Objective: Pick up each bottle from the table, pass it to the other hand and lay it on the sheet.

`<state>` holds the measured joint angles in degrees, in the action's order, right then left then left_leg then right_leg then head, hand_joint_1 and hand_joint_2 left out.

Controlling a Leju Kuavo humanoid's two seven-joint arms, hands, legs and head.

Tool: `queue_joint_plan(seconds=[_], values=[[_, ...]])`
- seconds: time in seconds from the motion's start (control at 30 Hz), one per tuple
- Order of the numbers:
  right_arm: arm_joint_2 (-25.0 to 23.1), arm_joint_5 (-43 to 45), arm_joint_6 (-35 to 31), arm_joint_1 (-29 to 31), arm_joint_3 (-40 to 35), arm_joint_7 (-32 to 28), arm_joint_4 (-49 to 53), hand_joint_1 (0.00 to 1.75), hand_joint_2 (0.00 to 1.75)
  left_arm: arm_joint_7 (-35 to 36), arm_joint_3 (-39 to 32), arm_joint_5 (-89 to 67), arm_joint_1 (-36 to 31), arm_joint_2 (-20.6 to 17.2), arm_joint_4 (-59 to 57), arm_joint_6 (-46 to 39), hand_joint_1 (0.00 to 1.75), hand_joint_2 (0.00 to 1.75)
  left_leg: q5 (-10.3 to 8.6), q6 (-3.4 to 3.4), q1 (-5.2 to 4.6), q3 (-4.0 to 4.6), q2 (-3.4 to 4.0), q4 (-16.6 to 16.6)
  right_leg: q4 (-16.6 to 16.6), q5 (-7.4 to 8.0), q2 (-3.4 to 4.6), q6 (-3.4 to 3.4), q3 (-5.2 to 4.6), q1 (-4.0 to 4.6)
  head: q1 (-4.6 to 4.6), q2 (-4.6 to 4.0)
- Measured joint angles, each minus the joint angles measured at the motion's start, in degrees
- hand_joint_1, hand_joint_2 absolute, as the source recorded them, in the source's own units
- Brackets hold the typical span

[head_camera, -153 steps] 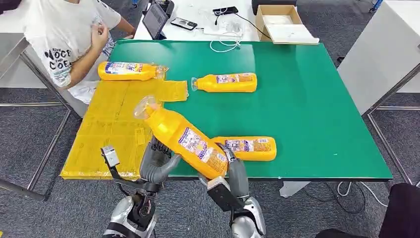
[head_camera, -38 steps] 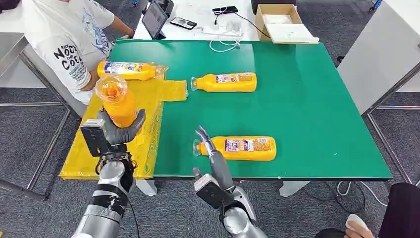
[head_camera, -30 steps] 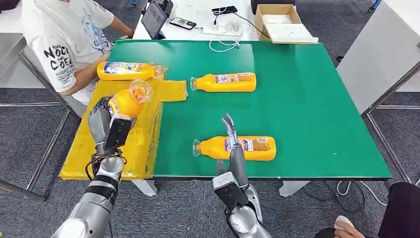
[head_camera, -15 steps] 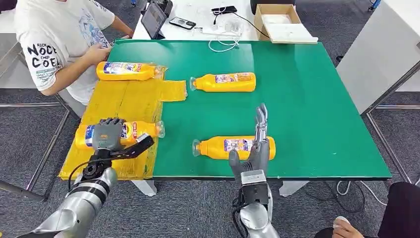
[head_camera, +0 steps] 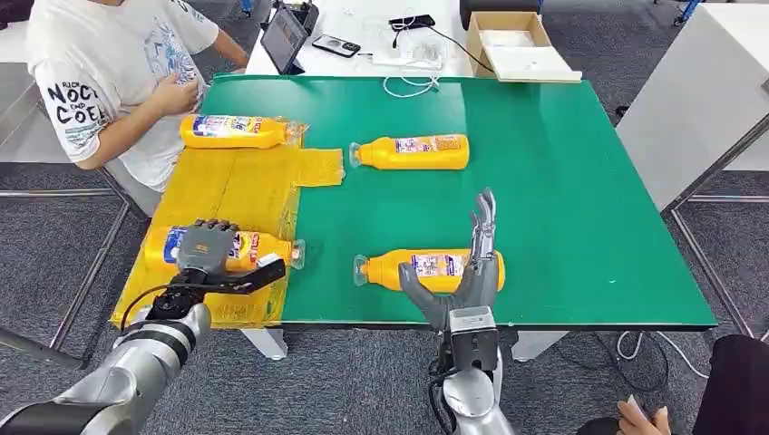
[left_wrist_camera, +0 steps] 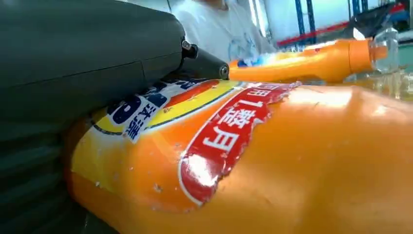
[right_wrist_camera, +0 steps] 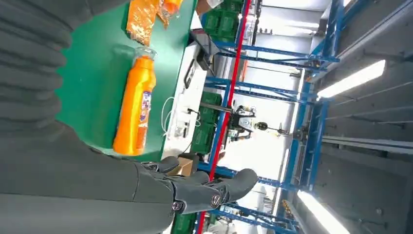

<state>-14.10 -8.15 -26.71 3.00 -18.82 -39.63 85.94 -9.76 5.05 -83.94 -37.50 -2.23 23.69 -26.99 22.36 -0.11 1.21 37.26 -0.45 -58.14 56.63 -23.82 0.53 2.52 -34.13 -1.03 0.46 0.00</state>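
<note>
Left hand (head_camera: 205, 246) grips an orange bottle (head_camera: 240, 248) lying on the yellow sheet (head_camera: 231, 186) — right hand (head_camera: 464, 276) (fingers spread) holds nothing.

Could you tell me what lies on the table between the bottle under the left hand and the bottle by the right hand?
Nothing: in the head view, bare green table separates the left bottle and the right bottle.

4 orange bottles (head_camera: 413, 152), 1 yellow sheet (head_camera: 238, 186).
</note>
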Motion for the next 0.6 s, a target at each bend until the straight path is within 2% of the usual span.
queue_joint_plan(seconds=[0.03,0.07,0.17,0.3,0.4,0.47,0.6], values=[[0.0,-0.1,0.0,0.0,0.1,0.2,0.0,0.00,1.75,-2.3,-0.7,4.0,-0.2,0.1,0.0,2.5,0.00,1.75,0.00,0.00,0.00,-0.04,0.00,0.0,0.0,0.00,0.00,0.00,0.05,0.00,0.02,0.00],[0.0,-0.2,0.0,0.0,0.1,0.3,0.0,0.00,1.75,-3.6,-1.5,6.4,-0.4,0.1,-0.1,4.1,0.00,0.00,0.00,0.00,0.00,-0.07,-0.01,0.0,0.0,0.00,-0.01,0.00,0.08,0.00,0.00,0.00],[0.0,-0.4,0.2,0.0,0.3,0.5,0.0,0.00,1.75,-5.9,-3.4,10.0,-0.5,0.5,-0.3,6.8,0.00,0.00,0.00,0.00,0.00,-0.09,-0.13,0.0,0.0,-0.04,-0.12,-0.01,0.13,0.00,0.02,0.00],[-0.4,-1.2,1.4,0.0,0.5,1.5,-0.6,0.00,1.75,-10.3,-7.7,18.7,-0.9,1.3,-0.4,15.1,0.00,0.00,0.00,0.00,-0.03,-0.18,-0.22,0.0,0.0,-0.06,-0.20,0.00,0.26,-0.06,-0.02,0.00],[-0.5,-1.4,2.3,0.1,0.6,1.7,-1.5,0.00,1.75,-11.5,-9.8,22.1,-1.5,1.7,-0.4,19.4,0.00,0.00,0.01,0.01,-0.04,-0.40,-0.51,0.0,0.0,-0.18,-0.44,0.11,0.44,-0.10,0.00,0.00],[-0.6,-1.5,2.5,0.1,0.7,1.7,-2.1,0.00,1.75,-11.9,-11.0,24.2,-1.7,2.1,-0.4,21.7,0.00,0.00,0.08,-0.03,-0.04,-0.60,-0.72,0.0,0.0,-0.39,-0.59,-0.06,0.27,-0.09,0.02,0.00],[-0.9,-1.4,3.4,0.4,0.8,1.9,-3.3,0.00,1.75,-12.8,-12.8,28.1,-2.0,2.4,-0.4,26.7,0.00,0.00,0.13,-0.08,-0.05,-0.74,-0.72,0.1,0.0,-0.39,-0.59,-0.11,0.60,-0.09,0.00,0.00]])
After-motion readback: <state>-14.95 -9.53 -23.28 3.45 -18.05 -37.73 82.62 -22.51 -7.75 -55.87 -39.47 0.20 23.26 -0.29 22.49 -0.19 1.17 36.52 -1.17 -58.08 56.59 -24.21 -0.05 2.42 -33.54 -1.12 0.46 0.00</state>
